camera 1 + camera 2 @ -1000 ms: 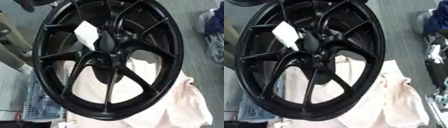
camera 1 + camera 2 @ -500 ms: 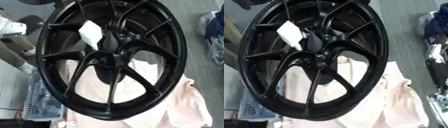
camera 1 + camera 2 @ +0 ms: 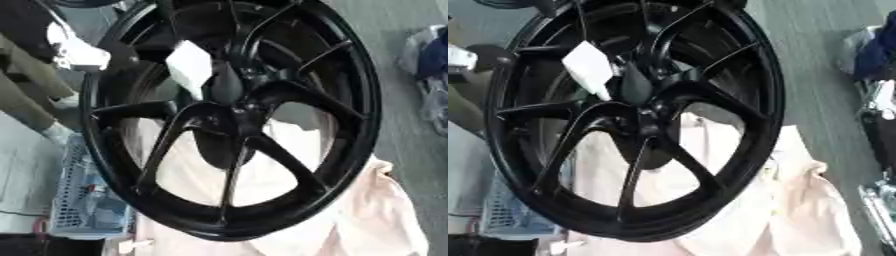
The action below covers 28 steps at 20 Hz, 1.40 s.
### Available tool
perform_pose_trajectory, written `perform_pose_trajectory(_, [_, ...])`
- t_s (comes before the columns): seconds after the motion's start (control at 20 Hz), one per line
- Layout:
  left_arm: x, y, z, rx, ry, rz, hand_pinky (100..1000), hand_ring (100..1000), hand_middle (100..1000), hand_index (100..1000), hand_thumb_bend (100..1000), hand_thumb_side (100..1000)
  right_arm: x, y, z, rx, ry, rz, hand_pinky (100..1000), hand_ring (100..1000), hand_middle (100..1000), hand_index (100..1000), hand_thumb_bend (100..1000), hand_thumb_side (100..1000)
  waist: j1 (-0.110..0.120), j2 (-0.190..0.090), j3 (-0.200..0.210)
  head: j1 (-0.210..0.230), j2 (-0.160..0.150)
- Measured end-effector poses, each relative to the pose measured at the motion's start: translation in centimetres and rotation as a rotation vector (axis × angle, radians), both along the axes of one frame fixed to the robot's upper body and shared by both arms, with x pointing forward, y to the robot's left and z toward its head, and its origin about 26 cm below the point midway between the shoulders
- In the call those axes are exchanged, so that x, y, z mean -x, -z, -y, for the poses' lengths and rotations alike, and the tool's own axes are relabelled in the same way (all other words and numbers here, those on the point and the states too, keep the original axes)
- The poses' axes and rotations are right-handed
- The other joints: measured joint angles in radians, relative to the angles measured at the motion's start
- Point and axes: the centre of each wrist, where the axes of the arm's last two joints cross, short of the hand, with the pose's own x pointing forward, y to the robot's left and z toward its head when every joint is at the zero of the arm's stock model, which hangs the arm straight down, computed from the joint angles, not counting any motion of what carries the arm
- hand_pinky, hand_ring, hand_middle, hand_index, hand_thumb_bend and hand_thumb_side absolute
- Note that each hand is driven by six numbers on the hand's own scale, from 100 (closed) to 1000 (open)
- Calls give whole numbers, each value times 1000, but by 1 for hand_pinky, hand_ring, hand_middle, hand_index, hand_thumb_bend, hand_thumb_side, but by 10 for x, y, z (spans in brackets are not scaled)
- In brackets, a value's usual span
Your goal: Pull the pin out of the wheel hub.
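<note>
The black wheel hub (image 3: 236, 125) stands tilted and fills both views, its spokes meeting at a dark centre cap (image 3: 226, 85). A white tag (image 3: 191, 67) hangs just left of the centre. I cannot make out a pin among the dark parts around the centre. My left hand (image 3: 80, 52) comes in from the upper left as a blurred pale and dark shape, close to the wheel's left rim. Whether it touches the rim is unclear. My right hand shows in no view.
A pale pink cloth (image 3: 807, 200) lies under and behind the wheel, spreading to the lower right. A grey-blue plastic basket (image 3: 87, 210) sits at the lower left. Dark blue and white items (image 3: 872, 55) lie on the grey floor at the right edge.
My left hand has come into view from the left and moved right, up to the wheel's left rim. The wheel sits slightly further right in the picture.
</note>
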Motion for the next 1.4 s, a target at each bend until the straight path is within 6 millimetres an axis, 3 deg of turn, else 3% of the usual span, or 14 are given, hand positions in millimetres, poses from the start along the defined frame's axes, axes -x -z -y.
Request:
perform_pose_trajectory(0.25, [-13, 7, 6, 4, -17, -33, 873, 840, 789, 871, 353, 471, -2, -2, -1, -4, -12, 3, 545, 771, 680, 815, 100, 373, 2, 0, -8, 5, -1])
perform_pose_trajectory(0.7, [-30, 13, 8, 6, -42, -47, 865, 834, 796, 872, 287, 348, -4, -5, -4, -16, -23, 14, 544, 771, 680, 815, 100, 387, 3, 20, -20, 19, -10])
perform_pose_trajectory(1.4, [-39, 25, 15, -2, -27, -104, 866, 829, 802, 871, 256, 387, -7, -5, -10, -41, -37, 24, 543, 771, 680, 815, 100, 400, 3, 47, -33, 20, -41])
